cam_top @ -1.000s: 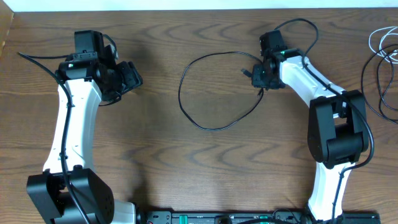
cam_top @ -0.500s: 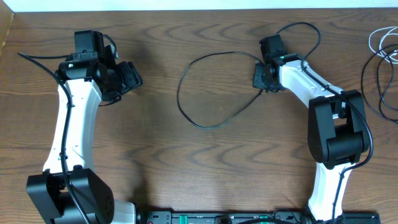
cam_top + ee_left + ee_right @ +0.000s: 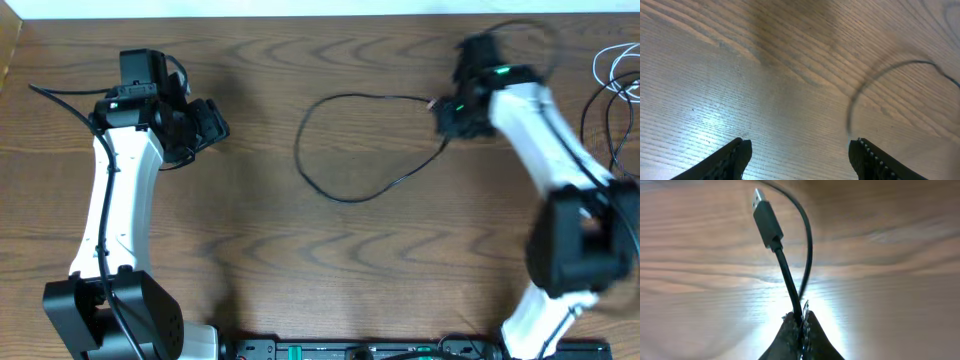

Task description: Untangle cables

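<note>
Surface (image 3: 250, 240) brown, swirling wood grain. Looped cable (image 3: 347, 200) black; plug (image 3: 766, 220) black, silver tip. Far-right cord (image 3: 603, 60) pale, perhaps white.

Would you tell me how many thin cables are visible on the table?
3: a black looped cable mid-table, a white cable and a second black cable at the right edge; more may be hidden.

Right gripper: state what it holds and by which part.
The right gripper pinches the black cable on its cord, a short way behind the USB plug.

table (image 3: 330, 250) was grained brown wood, softly sheened; black cable (image 3: 785, 276) smooth matt plastic, plug tip (image 3: 758, 194) metallic.
</note>
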### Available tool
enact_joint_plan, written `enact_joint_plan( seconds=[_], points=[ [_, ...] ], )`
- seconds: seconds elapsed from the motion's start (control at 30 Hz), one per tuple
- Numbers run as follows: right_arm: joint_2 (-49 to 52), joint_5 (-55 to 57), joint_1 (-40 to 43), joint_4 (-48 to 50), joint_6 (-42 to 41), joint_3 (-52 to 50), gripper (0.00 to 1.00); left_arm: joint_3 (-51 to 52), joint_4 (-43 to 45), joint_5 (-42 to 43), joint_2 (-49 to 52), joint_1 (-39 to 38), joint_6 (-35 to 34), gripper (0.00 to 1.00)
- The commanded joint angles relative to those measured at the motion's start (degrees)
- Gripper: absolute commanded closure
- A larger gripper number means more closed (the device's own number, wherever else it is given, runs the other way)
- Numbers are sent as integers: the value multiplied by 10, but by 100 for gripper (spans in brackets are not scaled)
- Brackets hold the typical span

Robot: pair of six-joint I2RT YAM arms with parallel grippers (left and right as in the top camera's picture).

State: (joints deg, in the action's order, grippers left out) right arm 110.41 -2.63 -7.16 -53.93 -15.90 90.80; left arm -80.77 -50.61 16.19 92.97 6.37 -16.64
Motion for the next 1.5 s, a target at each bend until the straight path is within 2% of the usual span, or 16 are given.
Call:
enact_joint_plan(
  seconds=[0.0, 0.23, 0.5, 0.53, 0.6, 0.63, 0.73, 0.93, 0.97, 1.0, 1.07, 1.13, 1.27, 1.47],
  points=[
    [-110, -10, 61, -27, 45, 31, 99, -1, -2, -2, 6, 0, 5, 32],
    [-237, -31, 195, -41, 45, 31, 99, -1, -2, -2, 6, 0, 5, 32],
    [-335, -54, 407, -54, 44, 31, 99, -1, -2, -2, 6, 0, 4, 32],
    [-342, -53, 453, -57, 40, 31, 99, -1, -2, -2, 6, 0, 3, 32],
    [-338, -45, 545, -59, 16, 31, 99, -1, -2, -2, 6, 0, 1, 32],
    [-331, -38, 563, -57, 9, 31, 99, -1, -2, -2, 6, 0, 1, 32],
    [-304, -9, 587, -48, 5, 31, 99, -1, -2, -2, 6, 0, 1, 32],
    [-185, 21, 596, -8, -4, 31, 99, -1, -1, -2, 6, 0, 1, 32],
    [-157, 21, 596, -2, -10, 31, 92, -1, -2, -2, 6, 0, 1, 32],
    [-139, 18, 595, -1, -12, 31, 77, -1, -2, -2, 6, 0, 1, 32],
    [-110, 8, 594, -2, -12, 31, 23, -1, -2, -2, 6, 0, 1, 32],
    [-88, 5, 589, -3, -19, 31, 1, -1, -2, -2, 6, 0, 1, 32],
    [-86, -15, 562, 2, -16, 39, 1, -1, -1, -2, 6, -4, 1, 32],
    [-84, -159, 452, 52, 97, 43, 1, -1, 3, -2, 6, -14, 1, 32]
  ],
)
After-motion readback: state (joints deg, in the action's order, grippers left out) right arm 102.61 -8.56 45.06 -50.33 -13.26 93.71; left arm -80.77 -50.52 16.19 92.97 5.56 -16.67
